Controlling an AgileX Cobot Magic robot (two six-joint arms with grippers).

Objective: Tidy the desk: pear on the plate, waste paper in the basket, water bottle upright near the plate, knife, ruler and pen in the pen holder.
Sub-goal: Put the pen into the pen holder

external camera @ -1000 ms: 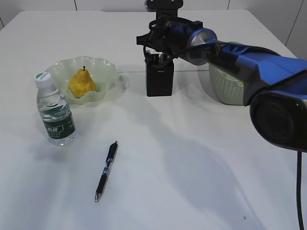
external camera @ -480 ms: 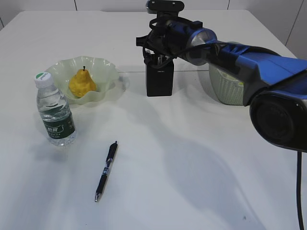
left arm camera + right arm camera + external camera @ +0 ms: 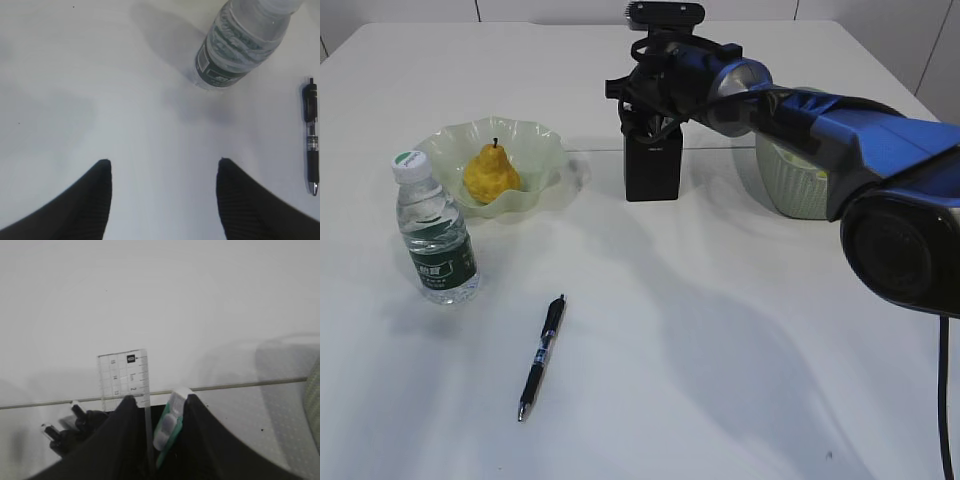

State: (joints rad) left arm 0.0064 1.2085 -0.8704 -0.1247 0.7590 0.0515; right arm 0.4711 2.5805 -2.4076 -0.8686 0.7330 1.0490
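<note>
Nearest the exterior camera: black retractable pen with a blue printed barrel band (image 3: 541, 357), flat on the plain white smooth desk (image 3: 720, 350), untouched and well apart from its holder.

Left gripper (image 3: 163, 162): jaws wide apart, nothing between them, poised above bare desk near the pen and the small clear plastic water bottle with dark green label and white cap (image 3: 434, 236). Bottle upright, just beside the translucent pale green wavy-rimmed plate (image 3: 545, 150). On the plate: lumpy yellow-orange pear (image 3: 491, 172).

Further back: matte black square pen holder (image 3: 653, 172), with the right gripper (image 3: 653, 120) directly above its mouth. Jaws slightly parted; the short clear plastic ruler (image 3: 125, 379) stands on end in the holder, and a green-and-white knife handle (image 3: 167, 424) sits between the fingers. That handle has just been let go and is free. Beyond the arm: sage green perforated basket (image 3: 790, 180), mostly hidden.

Risks, as judged:
- Lifting while a finger drags on knife or ruler: item pulled back out, or the light holder tipped.
- Reaching for the pen with the left arm: bottle knocked over if the sweep passes close.

Legible markings: "0", "1", "2" on the ruler scale. Bottle label, pen band and holder label too small to read.
</note>
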